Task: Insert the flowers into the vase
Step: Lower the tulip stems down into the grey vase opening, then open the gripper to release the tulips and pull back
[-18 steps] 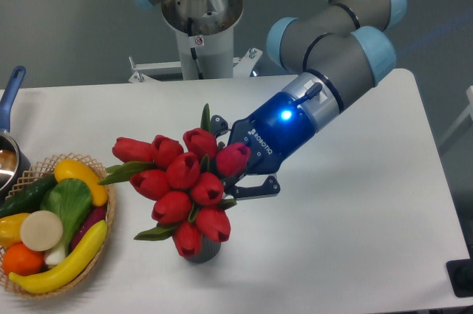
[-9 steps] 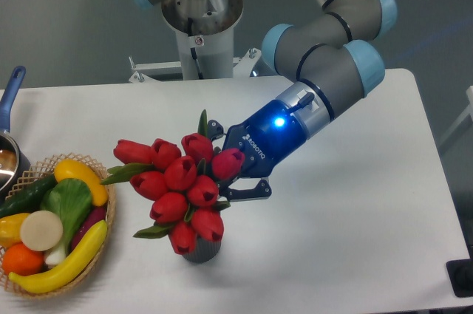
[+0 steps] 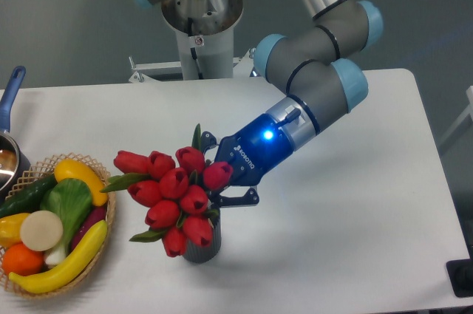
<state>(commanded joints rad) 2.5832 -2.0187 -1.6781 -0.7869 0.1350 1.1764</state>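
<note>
The flowers (image 3: pixel 174 197), a bunch of red tulip buds with green leaves, hang tilted to the left, right above the vase. The vase (image 3: pixel 202 250) is a small dark grey cylinder on the white table. The lowest buds cover its mouth, and only its lower side shows. My gripper (image 3: pixel 224 171) comes in from the right with a blue lit wrist. It is shut on the flowers' stems, just above and right of the vase. The stems and their ends are hidden behind the buds.
A wicker basket (image 3: pixel 111 209) with fruit and vegetables stands at the left, close to the flowers' left buds. A pot with a blue handle (image 3: pixel 12 86) is at the far left edge. The robot base (image 3: pixel 199 29) stands behind the table. A black object (image 3: pixel 461 277) sits at the lower right.
My gripper has moved left and a little down with the flowers. The bunch now sits lower over the vase, covering less of it. The vase has not moved.
</note>
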